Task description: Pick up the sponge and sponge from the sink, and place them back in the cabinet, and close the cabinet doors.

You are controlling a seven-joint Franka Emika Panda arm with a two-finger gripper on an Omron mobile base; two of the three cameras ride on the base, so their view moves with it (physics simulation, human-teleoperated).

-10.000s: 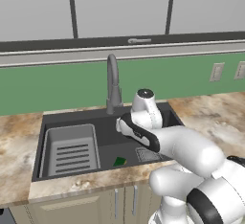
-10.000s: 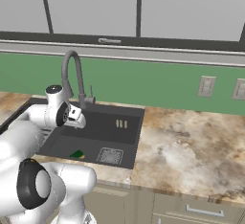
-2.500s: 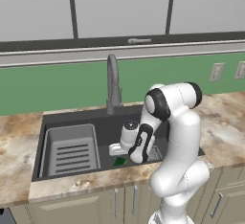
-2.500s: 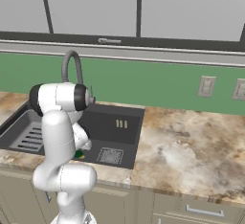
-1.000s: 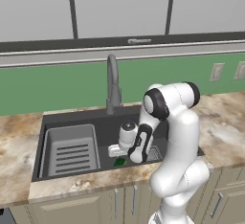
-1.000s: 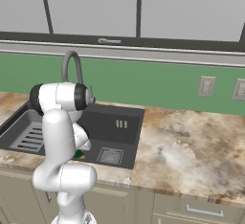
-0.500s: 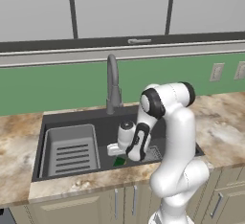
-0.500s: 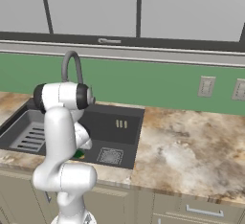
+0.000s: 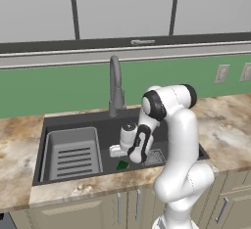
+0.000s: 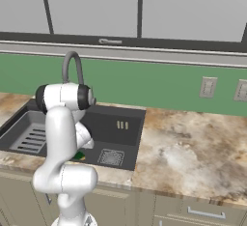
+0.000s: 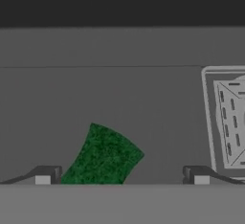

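Ribbed rack (image 9: 73,153) sits in left half of sink (image 9: 59,125). Faucet (image 9: 115,86) stands behind the basin. Arm bent down into the sink; hand (image 11: 122,180) low over the basin floor, fingers (image 11: 43,176) spread wide, pinching nothing. Sponge (image 11: 103,156), green side up, lies on sink floor between the fingertips, nearer the left one. Square drain (image 11: 229,120) to the right. Marbled bench (image 10: 193,148) beyond.

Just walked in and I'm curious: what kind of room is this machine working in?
A kitchen, computer-rendered: a dark grey sink basin with a tall grey gooseneck faucet, set in a mottled stone countertop, flat grey wall cabinets above.
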